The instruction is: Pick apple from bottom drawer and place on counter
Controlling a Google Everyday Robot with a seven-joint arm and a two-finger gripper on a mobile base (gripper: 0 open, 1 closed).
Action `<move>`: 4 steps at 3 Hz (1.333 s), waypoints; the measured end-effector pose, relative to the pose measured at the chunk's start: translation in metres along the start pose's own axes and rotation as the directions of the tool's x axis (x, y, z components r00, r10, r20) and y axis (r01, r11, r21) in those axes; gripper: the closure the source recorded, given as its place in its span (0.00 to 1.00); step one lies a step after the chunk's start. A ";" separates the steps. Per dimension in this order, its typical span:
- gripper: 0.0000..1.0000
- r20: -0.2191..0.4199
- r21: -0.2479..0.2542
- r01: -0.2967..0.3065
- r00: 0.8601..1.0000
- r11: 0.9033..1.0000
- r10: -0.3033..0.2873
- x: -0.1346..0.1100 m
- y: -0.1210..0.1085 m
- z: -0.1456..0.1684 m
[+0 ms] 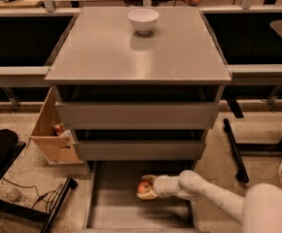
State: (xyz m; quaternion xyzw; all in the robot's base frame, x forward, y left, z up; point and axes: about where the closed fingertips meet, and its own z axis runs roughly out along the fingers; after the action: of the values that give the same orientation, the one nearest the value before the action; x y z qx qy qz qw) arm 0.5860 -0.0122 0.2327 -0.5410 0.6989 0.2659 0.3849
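Apple (142,186) in bottom drawer (115,208), rear-centre, pinched between tips of pincer (145,187). Pincer enters from right and looks clamped on apple. Table (131,57) lies above and behind, so apple must back out from under upper drawer fronts, then rise.

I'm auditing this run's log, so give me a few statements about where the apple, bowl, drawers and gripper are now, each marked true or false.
1. The small round orange-red apple lies in the pulled-out shallow grey bottom drawer. True.
2. The round white bowl stands on the floor beside the cabinet. False: it stands on the flat matte-grey counter, near its back edge.
3. The gripper is down in the bottom drawer, at the apple. True.
4. All three drawers are pulled out equally far. False: only the bottom drawer shows its inside; the two upper grey drawer fronts sit back under the counter.
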 end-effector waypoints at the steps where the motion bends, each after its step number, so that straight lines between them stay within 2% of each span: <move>1: 1.00 0.013 0.066 -0.020 1.000 0.998 0.019 -0.038 0.000 -0.103; 2: 1.00 0.007 0.099 -0.094 0.996 0.991 0.093 -0.071 0.030 -0.194; 3: 1.00 0.016 0.020 -0.142 0.990 0.990 0.141 -0.128 0.102 -0.260; 4: 1.00 0.002 -0.034 -0.155 0.988 0.987 0.155 -0.194 0.144 -0.304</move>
State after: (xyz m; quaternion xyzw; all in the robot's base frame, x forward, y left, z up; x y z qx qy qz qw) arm 0.3945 -0.1053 0.5573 -0.4907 0.7334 0.3081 0.3555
